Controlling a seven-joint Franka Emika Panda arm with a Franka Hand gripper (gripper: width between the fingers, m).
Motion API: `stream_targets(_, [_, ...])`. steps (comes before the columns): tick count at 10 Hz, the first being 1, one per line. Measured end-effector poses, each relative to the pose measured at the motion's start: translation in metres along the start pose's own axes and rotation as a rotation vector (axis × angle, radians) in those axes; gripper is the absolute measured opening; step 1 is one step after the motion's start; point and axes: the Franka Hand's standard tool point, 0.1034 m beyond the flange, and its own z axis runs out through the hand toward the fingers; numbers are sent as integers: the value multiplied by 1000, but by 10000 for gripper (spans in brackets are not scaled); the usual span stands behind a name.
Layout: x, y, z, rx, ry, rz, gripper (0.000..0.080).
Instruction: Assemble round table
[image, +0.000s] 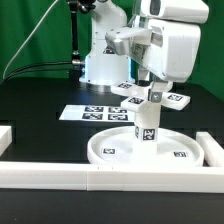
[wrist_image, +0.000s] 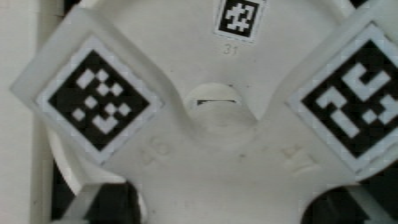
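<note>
Marker board (image: 92, 113): it lies flat on the bench (image: 40, 120) at the exterior view's left, well apart from the parts. We take it for a fixed reference.
Round disc (image: 105, 141): it lies rim up just behind the front border bar (image: 60, 178). We judge the bar braces it against sliding.
Leg (image: 147, 127): it stands upright at the disc's middle, so the disc serves as its base.
Cross-shaped piece (image: 172, 98) (wrist_image: 210, 150): it appears to sit level on the leg's top. It fills the wrist view with its middle boss centred, so we judge the wrist is lined up on the leg's axis, as turning would need.
Gripper (image: 150, 86): it points straight down onto the cross's middle. We cannot tell whether it is clenched or released.
</note>
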Motion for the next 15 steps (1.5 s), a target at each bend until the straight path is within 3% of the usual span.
stream_targets(6, [-1,0,0,1,0,98,439])
stream_targets(13, [2,-3,1,10,3,848,440])
stream_targets(15, [3,-4,1,2,13,1048,440])
